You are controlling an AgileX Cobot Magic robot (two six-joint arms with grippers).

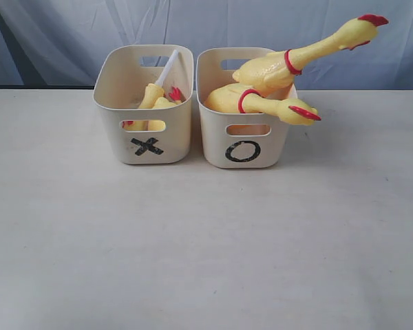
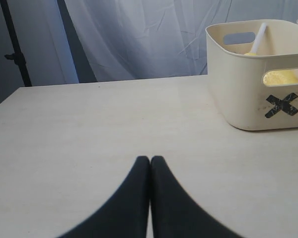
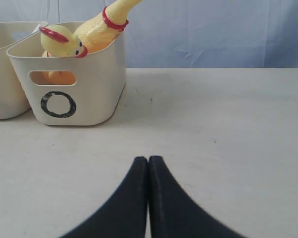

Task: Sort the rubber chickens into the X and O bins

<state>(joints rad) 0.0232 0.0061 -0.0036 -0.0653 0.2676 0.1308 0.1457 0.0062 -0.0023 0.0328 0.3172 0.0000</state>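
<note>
Jaws of the black left gripper (image 2: 150, 161) are pressing together with nothing between them, and the black right gripper (image 3: 148, 161) is likewise sitting pinched shut and empty, both hanging over the pale beige table (image 1: 206, 261). No chicken is lying loose on it, so the sorting is looking finished. Further back, the cream-white rounded plastic tub marked with a black X (image 1: 110, 130) is holding short yellow rubber chicken pieces (image 1: 151, 96) and a white stick (image 1: 166, 69), mostly tucked inside. Just beside it, the matching tub marked O (image 1: 279, 141) is carrying two whole yellow rubber chickens (image 1: 261, 75) with red neck rings, their necks and heads jutting past the rim. Those are posing the risk: they are probably sitting top-heavy, and a nudge from a passing arm could be tipping one out.
</note>
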